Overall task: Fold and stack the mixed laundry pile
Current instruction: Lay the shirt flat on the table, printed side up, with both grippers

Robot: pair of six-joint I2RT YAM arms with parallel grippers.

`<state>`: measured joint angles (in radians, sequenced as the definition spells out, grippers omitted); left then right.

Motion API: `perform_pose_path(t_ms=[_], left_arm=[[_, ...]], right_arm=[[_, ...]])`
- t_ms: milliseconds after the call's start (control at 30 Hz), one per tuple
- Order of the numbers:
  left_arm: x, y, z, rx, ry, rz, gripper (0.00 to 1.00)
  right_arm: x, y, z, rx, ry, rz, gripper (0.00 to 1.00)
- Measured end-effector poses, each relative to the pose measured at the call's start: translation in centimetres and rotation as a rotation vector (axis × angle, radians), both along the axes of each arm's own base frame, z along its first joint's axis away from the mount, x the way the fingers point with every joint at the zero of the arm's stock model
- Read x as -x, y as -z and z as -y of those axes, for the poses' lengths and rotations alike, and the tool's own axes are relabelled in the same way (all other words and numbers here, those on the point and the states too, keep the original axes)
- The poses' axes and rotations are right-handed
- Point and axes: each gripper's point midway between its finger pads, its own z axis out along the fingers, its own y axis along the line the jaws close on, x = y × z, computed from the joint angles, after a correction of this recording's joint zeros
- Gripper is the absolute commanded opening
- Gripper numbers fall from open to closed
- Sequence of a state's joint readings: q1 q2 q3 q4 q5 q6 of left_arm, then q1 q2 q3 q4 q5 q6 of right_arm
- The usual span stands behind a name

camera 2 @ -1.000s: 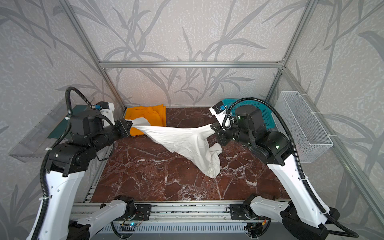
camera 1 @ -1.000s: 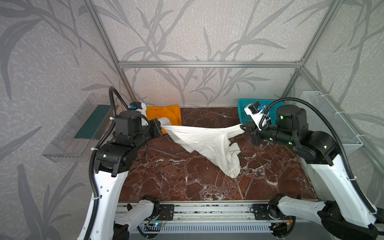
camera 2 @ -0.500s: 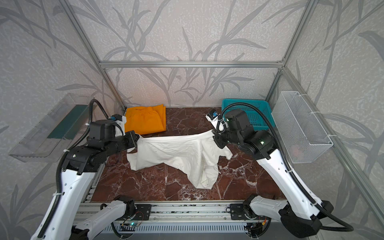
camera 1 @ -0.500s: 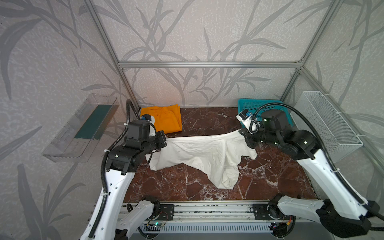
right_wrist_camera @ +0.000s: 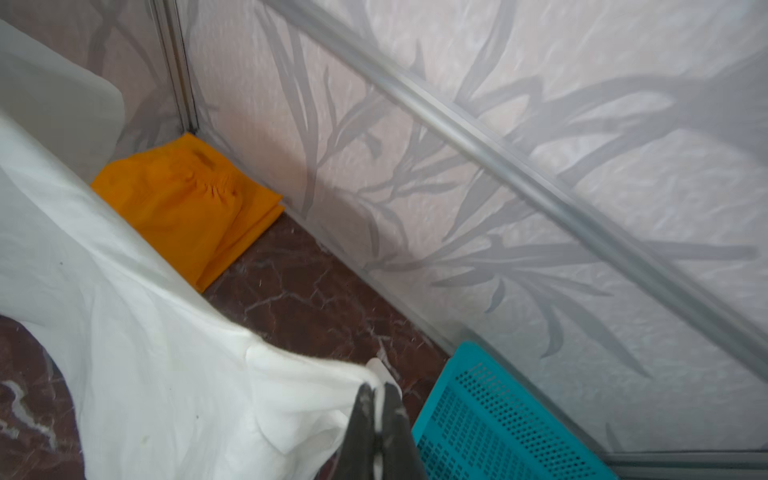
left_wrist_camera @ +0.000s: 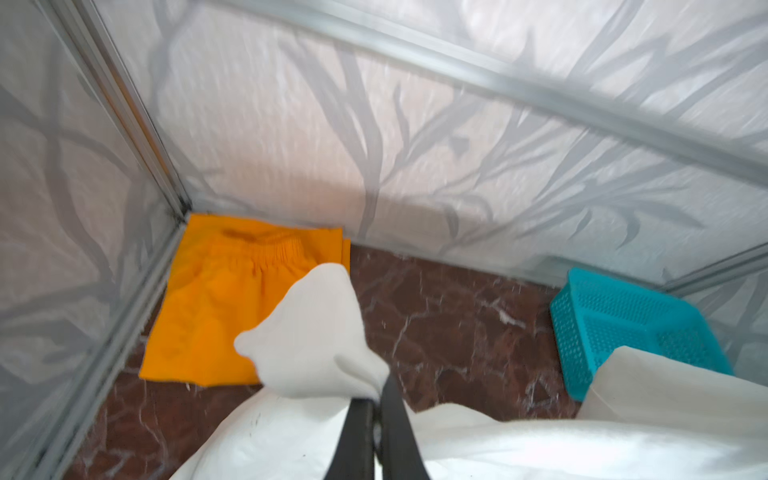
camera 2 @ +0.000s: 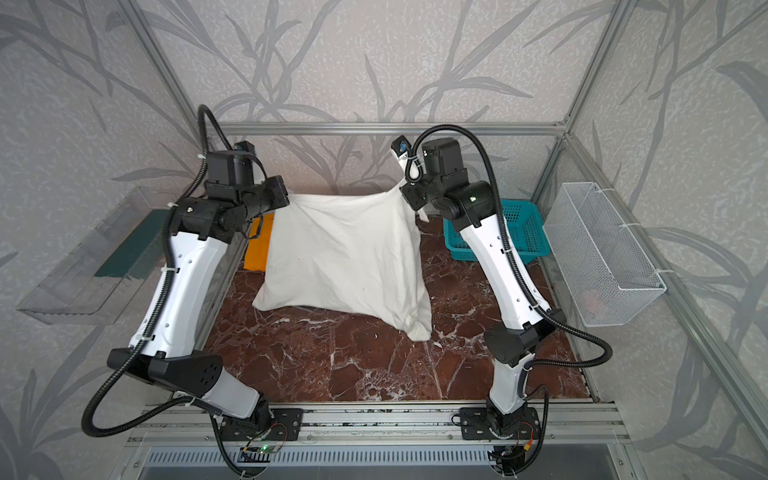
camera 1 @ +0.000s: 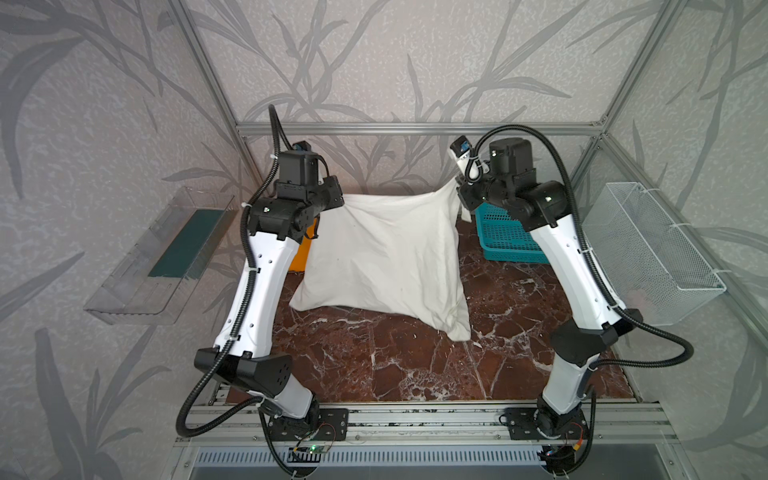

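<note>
White against marble: shirt [camera 1: 386,257] stretched between two clamped grippers.

Jaws pinched tight, the left gripper [left_wrist_camera: 376,399] and right gripper [right_wrist_camera: 376,388] each hold an upper corner of the shirt, which hangs spread above the table [camera 1: 395,365], its lower edge apparently reaching the surface. The orange trousers [left_wrist_camera: 232,299] lie folded in the far left corner. Lowering both corners level, under even tension, should lay it flat, clear of the teal basket [camera 1: 505,237].

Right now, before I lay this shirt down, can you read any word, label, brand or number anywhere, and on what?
None can be read. The white shirt shows only plain cloth on the sides in view; the orange trousers, the teal basket and the wire basket bear no legible marking.
</note>
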<state>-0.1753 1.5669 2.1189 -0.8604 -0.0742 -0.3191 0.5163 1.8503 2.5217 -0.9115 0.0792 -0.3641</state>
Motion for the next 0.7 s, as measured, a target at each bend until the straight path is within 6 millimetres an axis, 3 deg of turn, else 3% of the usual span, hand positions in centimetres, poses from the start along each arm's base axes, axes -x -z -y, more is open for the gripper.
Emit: perform_pose_path(t_ms=[67,133,200,267,367,433,500,700], left_arm=[[1.9,-4.0,-0.8,-0.026,-0.011,0.108,0.0],[4.4,-6.3,-1.3,-0.052,-0.009,0.184,0.0],[7.0,-6.9,-1.9,-0.078,-0.005,0.234,0.0],[9.2,-5.6,-2.4,-0.1,-0.008,0.243,0.0],[11.3,-0.8,-3.0,-0.12,-0.017,0.18,0.0],[12.3,3.5,-3.3,-0.12,-0.019,0.1,0.0],[13.0,9.1,-3.3,-0.104,-0.019,-0.022,0.0],[17.0,25.7,-2.7,0.025,-0.045,-0.434,0.0]], right_arm=[[2.5,-4.3,0.6,-0.015,-0.018,0.107,0.0],[5.6,-6.7,0.8,-0.005,-0.049,0.171,0.0],[8.8,-7.0,0.5,0.034,-0.093,0.192,0.0],[11.5,-5.2,-0.2,0.091,-0.146,0.179,0.0],[14.6,-0.1,-1.2,0.173,-0.22,0.103,0.0],[15.7,4.1,-1.5,0.218,-0.242,0.013,0.0],[16.8,9.0,-1.8,0.256,-0.254,-0.103,0.0],[21.6,27.2,-1.1,0.317,-0.25,-0.612,0.0]])
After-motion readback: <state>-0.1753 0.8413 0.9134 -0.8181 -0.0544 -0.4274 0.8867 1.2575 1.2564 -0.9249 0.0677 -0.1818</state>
